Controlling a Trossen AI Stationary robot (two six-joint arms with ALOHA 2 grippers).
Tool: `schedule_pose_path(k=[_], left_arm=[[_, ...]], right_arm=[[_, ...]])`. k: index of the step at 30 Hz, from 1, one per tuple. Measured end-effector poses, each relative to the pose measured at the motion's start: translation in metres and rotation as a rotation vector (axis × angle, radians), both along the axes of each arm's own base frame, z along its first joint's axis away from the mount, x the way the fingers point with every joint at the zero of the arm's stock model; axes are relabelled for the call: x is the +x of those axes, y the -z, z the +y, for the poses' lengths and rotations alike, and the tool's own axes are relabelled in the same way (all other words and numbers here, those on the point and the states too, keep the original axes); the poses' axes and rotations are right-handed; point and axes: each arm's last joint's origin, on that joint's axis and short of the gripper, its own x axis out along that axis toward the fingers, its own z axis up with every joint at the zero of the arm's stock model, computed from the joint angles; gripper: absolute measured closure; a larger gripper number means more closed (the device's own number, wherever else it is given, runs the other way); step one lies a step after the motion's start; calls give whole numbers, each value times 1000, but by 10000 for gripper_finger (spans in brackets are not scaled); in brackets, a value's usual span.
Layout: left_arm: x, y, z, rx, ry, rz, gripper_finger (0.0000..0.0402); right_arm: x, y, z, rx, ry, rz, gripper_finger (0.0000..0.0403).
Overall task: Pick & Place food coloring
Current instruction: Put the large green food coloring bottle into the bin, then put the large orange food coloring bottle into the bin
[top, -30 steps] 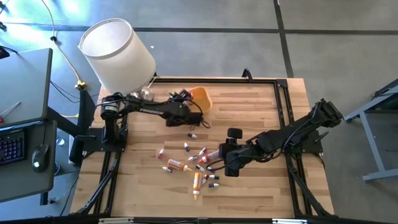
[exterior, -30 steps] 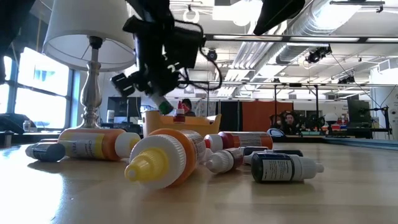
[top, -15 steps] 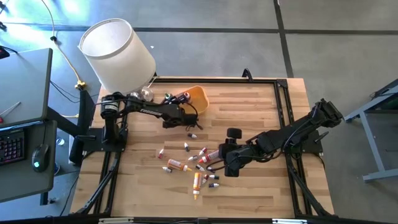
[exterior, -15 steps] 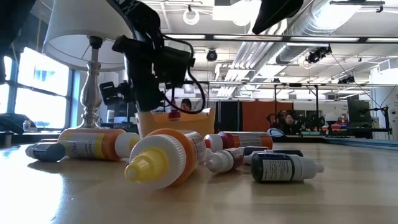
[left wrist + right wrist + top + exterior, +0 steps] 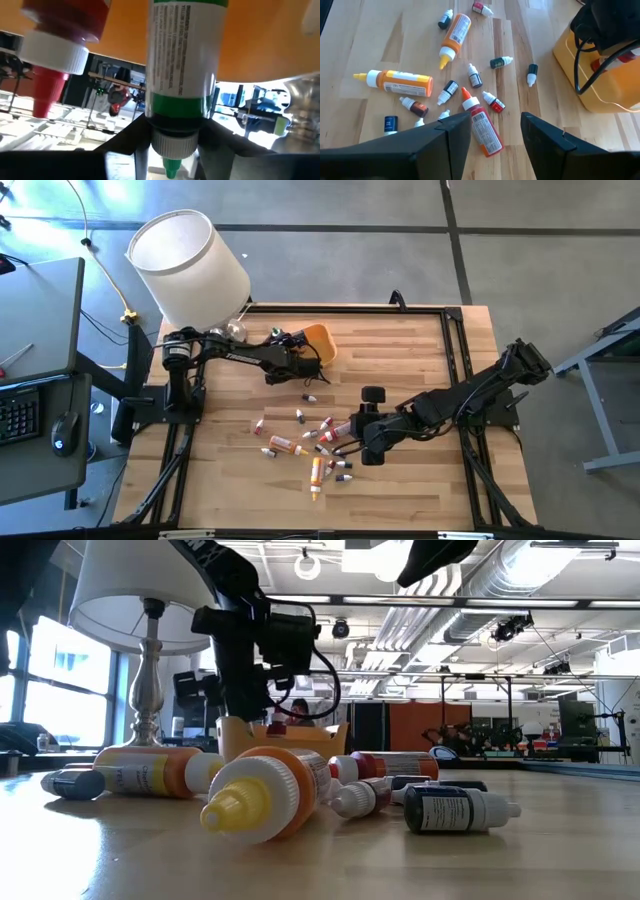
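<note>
Left gripper (image 5: 172,137), clamped on a white green-capped dropper bottle (image 5: 182,65) inside the orange plastic tray (image 5: 318,340): release low, beside the red bottle; right gripper (image 5: 492,131) waits wide above scattered bottles.

Overhead, table-level, two wrist close-ups.

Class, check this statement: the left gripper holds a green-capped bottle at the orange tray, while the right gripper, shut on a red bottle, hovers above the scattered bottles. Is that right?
Not quite. The right gripper is open and holds nothing; the right wrist view shows the red bottle lying on the table between its fingers. The rest stands: the left gripper holds the green-capped bottle at the orange tray, and the scattered bottles lie below the right gripper.
</note>
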Motion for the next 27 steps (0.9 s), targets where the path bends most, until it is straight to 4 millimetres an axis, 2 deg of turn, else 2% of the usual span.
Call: schedule_pose_path(k=[6,21,27], left_arm=[[0,0,0,8,17,49,228],[5,-3,2,120,-3,-34,224],[10,-6,-16,169,26,-111,224]], right_arm=[[0,0,0,0,0,0,237],[0,0,0,5,4,0,237],[0,0,0,6,4,0,237]])
